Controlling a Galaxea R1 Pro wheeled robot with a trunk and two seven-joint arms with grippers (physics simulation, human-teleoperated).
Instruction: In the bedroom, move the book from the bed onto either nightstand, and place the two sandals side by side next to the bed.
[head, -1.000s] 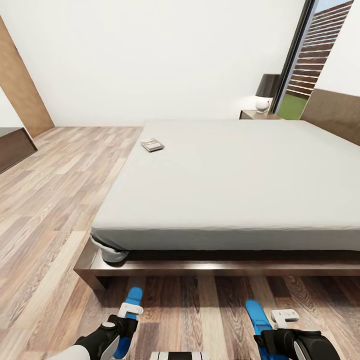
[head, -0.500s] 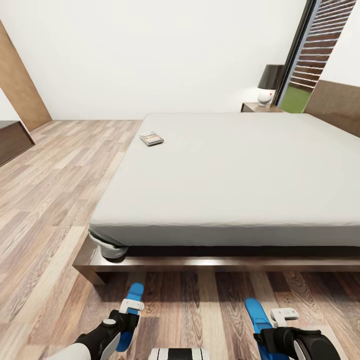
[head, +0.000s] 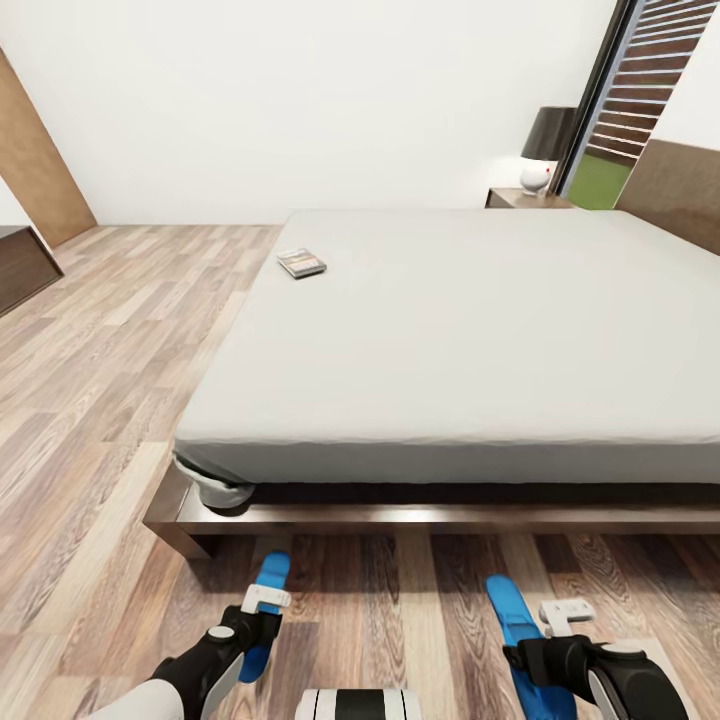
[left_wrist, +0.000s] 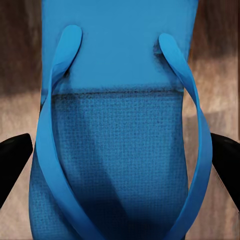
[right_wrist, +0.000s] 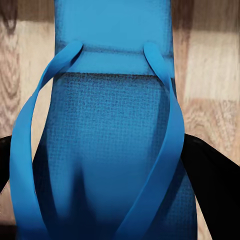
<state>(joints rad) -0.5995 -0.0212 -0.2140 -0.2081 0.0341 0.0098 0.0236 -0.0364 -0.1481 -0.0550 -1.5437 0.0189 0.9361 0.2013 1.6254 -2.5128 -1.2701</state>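
While the left gripper (head: 262, 612) pinches one blue sandal (head: 266, 612) between its fingers, the right gripper (head: 553, 630) pinches the second sandal (head: 508, 618) in the same way. Each wrist view shows a black finger (left_wrist: 12, 162) on either side of the blue sole, and in the right wrist view a finger (right_wrist: 210, 185) also presses against the sandal's edge. So there are two sandals, one per gripper, both above the wood-plank floor (head: 100, 400) just in front of the bed (head: 450, 330), well apart from each other.

One book (head: 301, 263) lies flat on the pale-grey mattress, near the far left edge of it. One nightstand (head: 525, 199) is visible beyond the far side of the bed, and one lamp (head: 545, 150) with a dark shade and a white round base stands on it. A dark-framed window (head: 640, 100) shows grass and a slatted fence. At the left, part of a dark low cabinet (head: 25, 265) stands on the floor, next to a brown door panel (head: 40, 150) on the white wall.
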